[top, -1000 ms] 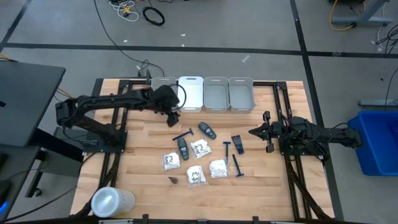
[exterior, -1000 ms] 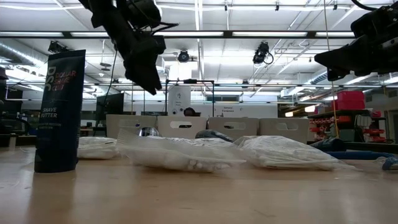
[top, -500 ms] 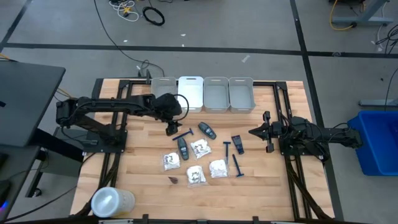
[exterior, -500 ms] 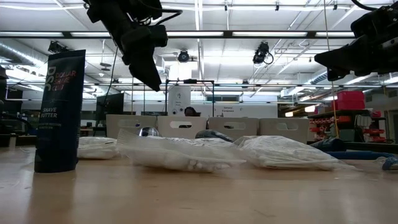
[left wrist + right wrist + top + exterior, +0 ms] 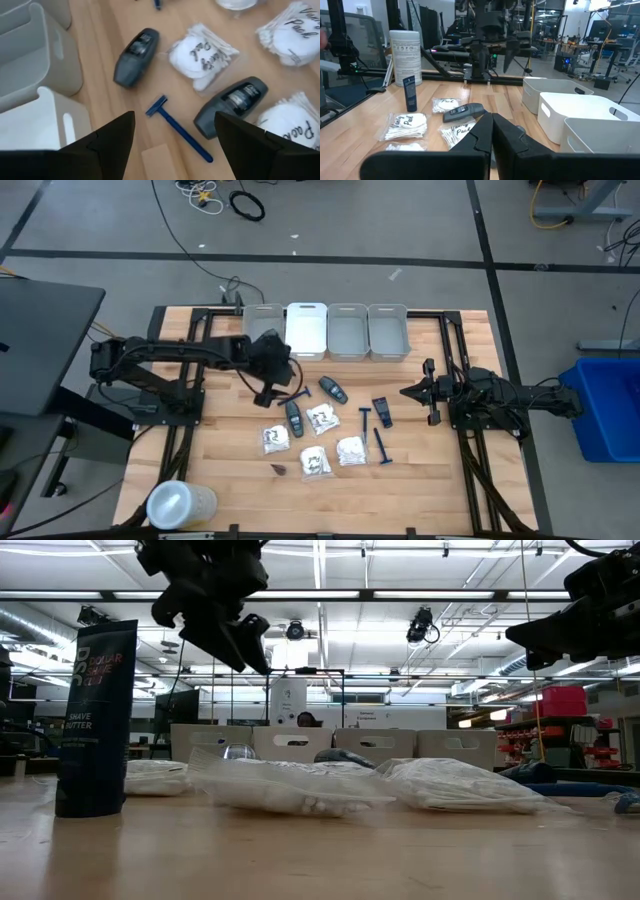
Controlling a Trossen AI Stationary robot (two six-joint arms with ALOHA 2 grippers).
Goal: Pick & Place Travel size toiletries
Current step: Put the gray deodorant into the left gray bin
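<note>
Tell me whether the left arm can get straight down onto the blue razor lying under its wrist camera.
Probably yes. The left gripper hangs open over the blue razor, which lies flat on bare wood, apart from the dark case beside it.

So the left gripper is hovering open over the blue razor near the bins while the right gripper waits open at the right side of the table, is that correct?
Not quite: the right gripper is shut, not open; the right wrist view shows its fingers pressed together. The rest holds: the left gripper hovers open above the blue razor near the bins, as the left wrist view shows.
</note>
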